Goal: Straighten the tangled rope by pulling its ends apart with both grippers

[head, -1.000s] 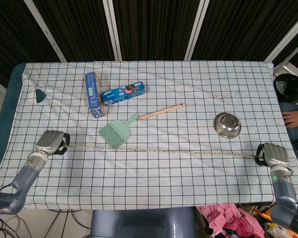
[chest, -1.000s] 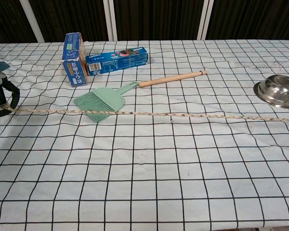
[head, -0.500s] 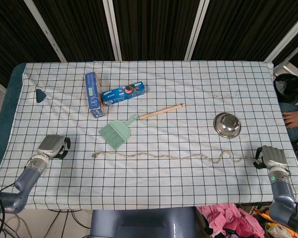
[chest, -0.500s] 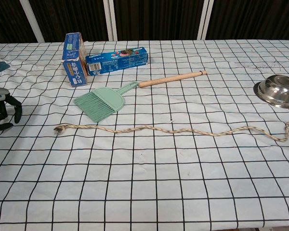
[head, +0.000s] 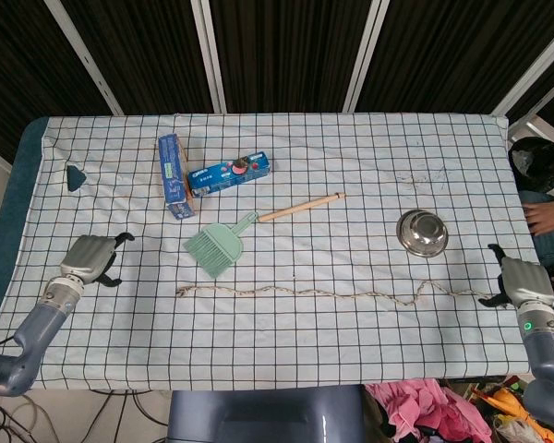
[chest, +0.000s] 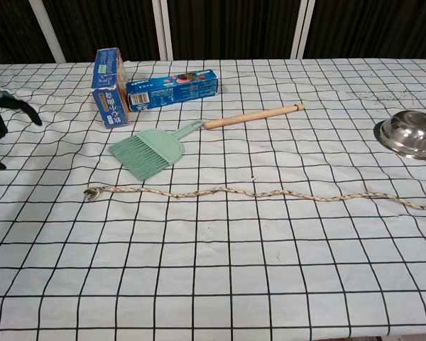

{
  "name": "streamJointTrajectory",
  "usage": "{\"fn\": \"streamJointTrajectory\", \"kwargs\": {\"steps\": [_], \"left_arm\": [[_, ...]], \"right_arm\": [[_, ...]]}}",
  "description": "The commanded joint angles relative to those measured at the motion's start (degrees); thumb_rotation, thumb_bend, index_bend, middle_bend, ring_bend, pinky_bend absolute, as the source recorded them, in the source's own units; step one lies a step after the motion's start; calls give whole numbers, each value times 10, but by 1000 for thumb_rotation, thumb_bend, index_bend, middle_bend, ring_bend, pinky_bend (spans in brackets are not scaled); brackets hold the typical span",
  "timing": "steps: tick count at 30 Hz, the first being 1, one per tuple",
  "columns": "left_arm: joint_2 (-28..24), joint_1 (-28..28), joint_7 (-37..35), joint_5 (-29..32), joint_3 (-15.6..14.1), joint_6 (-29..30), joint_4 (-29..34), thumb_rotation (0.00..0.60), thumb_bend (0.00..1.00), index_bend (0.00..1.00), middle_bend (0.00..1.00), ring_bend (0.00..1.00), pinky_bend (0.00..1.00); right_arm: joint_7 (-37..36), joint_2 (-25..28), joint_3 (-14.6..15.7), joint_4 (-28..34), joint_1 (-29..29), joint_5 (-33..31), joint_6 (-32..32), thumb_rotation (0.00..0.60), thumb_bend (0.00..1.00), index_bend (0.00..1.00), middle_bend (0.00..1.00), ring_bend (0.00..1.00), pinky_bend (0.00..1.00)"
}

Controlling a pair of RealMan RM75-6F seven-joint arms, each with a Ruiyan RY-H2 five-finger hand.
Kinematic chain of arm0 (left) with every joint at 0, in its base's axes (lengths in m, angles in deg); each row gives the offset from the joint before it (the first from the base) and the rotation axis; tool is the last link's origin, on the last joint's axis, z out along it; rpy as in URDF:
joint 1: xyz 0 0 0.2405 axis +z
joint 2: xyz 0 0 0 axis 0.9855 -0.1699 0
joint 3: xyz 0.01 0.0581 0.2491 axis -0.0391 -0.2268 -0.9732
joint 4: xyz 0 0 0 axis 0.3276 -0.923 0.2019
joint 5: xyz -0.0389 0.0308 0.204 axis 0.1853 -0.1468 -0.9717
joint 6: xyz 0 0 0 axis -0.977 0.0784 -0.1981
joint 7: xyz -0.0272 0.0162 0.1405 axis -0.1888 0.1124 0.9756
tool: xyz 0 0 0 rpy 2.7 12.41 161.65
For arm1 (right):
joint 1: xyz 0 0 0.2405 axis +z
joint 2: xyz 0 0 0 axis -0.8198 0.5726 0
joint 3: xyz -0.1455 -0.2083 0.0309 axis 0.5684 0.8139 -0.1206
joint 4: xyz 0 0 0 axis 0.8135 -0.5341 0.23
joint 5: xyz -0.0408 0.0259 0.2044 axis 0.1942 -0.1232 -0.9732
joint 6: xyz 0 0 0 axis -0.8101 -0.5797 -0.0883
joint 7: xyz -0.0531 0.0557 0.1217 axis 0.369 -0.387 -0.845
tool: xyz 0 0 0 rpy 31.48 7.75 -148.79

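The rope (head: 323,293) lies loose and slightly wavy across the checked tablecloth, from its frayed left end near the brush to its right end by the table's right edge; the chest view shows the rope (chest: 255,193) the same way. My left hand (head: 90,258) hovers at the left side with fingers spread, well apart from the rope's left end; only its dark fingertips (chest: 0,121) show in the chest view. At the right edge my right hand (head: 517,281) is held with fingers apart, close to the rope's right end but holding nothing.
A green hand brush (head: 220,245) with a wooden handle lies just behind the rope. Two blue boxes (head: 203,175) sit further back left. A steel bowl (head: 422,232) stands right of centre. A small dark green triangle (head: 75,175) lies at the far left edge.
Both hands have let go of the rope, which was taut a second ago and now lies slack. Since half a second ago both hands have opened their fingers and lifted away.
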Motion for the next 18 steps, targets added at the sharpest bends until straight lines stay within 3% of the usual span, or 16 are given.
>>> {"fn": "streamJointTrajectory", "kwargs": {"steps": [1, 3, 8, 13, 18], "left_arm": [[-90, 21, 57, -14, 31, 108, 120, 600, 127, 181, 609, 506, 478], [-120, 36, 90, -18, 34, 153, 167, 600, 111, 164, 486, 352, 343], [-171, 101, 174, -45, 28, 300, 279, 600, 67, 142, 284, 123, 159], [-184, 182, 188, -98, -19, 395, 309, 600, 52, 129, 186, 28, 34], [-173, 261, 117, -158, -61, 467, 262, 600, 52, 121, 120, 0, 0]], "right_arm": [[-23, 73, -46, 104, -33, 63, 149, 600, 0, 79, 561, 735, 719], [-19, 80, -51, 130, -47, 101, 208, 600, 0, 69, 407, 579, 555], [13, 70, -35, 176, -75, 211, 319, 600, 0, 67, 252, 409, 390], [44, 44, 2, 199, -105, 299, 378, 600, 0, 66, 206, 363, 290], [50, 1, 48, 183, -147, 369, 425, 600, 0, 67, 180, 326, 264]]}}
